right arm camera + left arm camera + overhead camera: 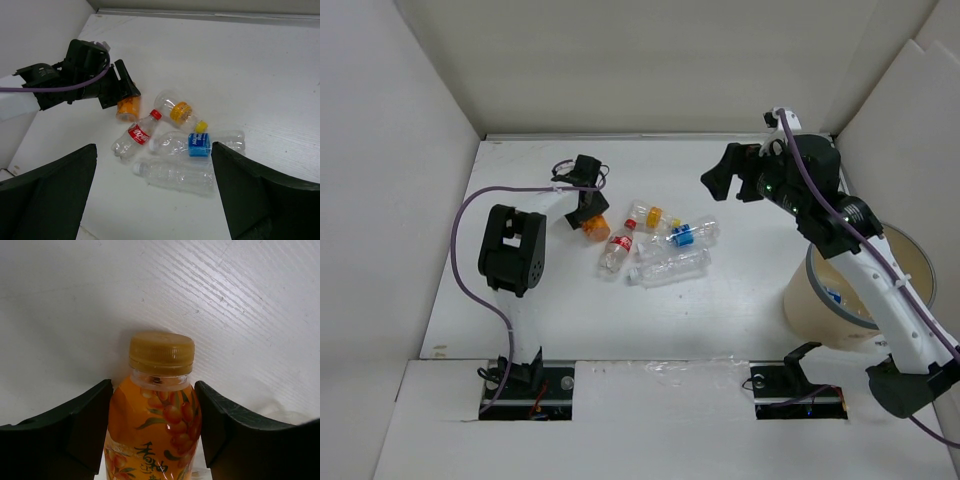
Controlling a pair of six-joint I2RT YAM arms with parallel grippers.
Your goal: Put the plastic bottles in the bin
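L arm is extended from its near-left base toward the far left of the tabletop (pixel 740 320), elbow raised, white forearm angled right, wrist pitched down. L claw (pixel 585 218) is clenched on the orange bottle (pixel 596 229). In the wrist view a black finger (pixel 65 435) is pressed against each side of the body below the shoulder, w/ the gold cap (pixel 161 352) pointed away from the cam. The bottle is seen on its side at the left end of the group. Whether it's raised off the surface can't be told.

R arm is stretched up & over from its near-right base, passing above the bin (pixel 805 300), w/ the wrist held high over the far-right area & turned left toward the bottles. R claw (pixel 730 180) is released, w/ fingers spread wide & nothing between them. It's well apart from every bottle.

Four more plastic bottles are laid on their sides mid-tabletop, just right of the orange one:
- red-label bottle (pixel 135 136)
- yellow-label bottle (pixel 180 112), farthest
- blue-label bottle (pixel 200 144)
- plain clear bottle (pixel 175 175), nearest

They're clustered close, some touching.

The bin is stood at the near right, well apart from the cluster. Its inside is mostly hidden by the R arm.
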